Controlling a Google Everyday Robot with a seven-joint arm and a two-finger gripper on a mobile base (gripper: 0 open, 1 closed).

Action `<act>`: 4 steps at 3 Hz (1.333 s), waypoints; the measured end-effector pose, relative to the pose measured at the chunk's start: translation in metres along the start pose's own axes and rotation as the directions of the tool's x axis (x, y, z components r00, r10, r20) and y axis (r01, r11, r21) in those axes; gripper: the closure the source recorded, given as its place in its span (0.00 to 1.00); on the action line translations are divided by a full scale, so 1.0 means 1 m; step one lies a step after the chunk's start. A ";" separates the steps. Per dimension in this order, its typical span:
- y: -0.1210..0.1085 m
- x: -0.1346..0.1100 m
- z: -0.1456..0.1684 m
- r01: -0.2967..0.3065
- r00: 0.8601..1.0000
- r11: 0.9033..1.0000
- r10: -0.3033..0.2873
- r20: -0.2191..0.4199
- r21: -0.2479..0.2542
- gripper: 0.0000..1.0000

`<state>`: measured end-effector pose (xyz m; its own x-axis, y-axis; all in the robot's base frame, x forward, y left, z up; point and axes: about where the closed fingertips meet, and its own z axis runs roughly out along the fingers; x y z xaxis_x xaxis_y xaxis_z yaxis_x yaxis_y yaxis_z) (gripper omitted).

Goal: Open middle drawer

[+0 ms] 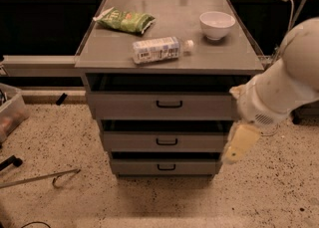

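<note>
While our gripper (238, 145) hangs at centre right of the frame, beside the right end of the middle drawer (129, 142), it stands fully open.

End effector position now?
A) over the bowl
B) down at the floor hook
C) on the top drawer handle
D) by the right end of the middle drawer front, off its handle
D: the end effector hangs by the right end of the middle drawer, clear of its handle.
</note>
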<state>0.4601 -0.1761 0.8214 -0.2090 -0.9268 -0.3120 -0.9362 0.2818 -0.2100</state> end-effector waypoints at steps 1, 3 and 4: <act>0.019 0.016 0.075 -0.035 0.999 0.999 0.036 0.015 -0.034 0.00; 0.030 0.025 0.094 -0.052 0.999 0.998 0.053 0.013 -0.044 0.00; 0.054 0.047 0.151 -0.064 0.998 0.996 0.064 0.004 -0.062 0.00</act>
<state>0.4422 -0.1669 0.6550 -0.2675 -0.9057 -0.3290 -0.9366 0.3246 -0.1322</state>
